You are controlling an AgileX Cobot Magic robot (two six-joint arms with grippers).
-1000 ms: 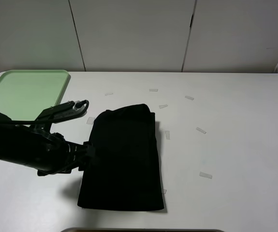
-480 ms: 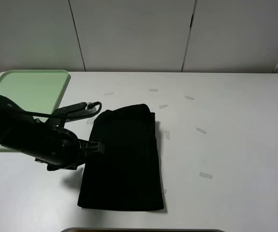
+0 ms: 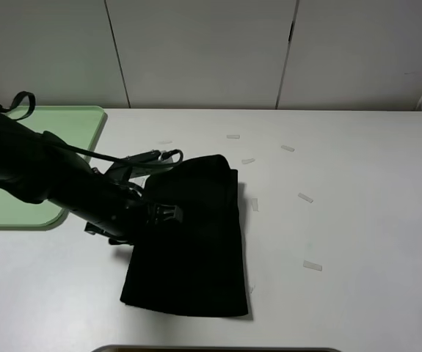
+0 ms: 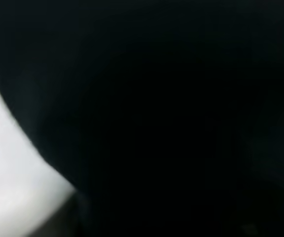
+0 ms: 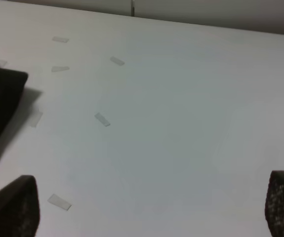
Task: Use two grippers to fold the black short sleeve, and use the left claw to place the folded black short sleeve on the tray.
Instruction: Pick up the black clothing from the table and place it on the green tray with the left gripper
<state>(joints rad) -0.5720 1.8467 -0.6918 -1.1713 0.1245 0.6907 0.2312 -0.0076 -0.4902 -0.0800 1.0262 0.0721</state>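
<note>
The folded black short sleeve [image 3: 188,238] lay right of the tray [image 3: 27,165], limp and light, best pinched through all layers at its left edge, where the left claw [image 3: 168,214] pressed, its opening unreadable.

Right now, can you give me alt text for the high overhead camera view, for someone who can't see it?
A folded black T-shirt lies on a white table, with the left robot arm's gripper pressed onto its left edge. A pale green tray sits at the far left, and small tape strips dot the table.
</note>
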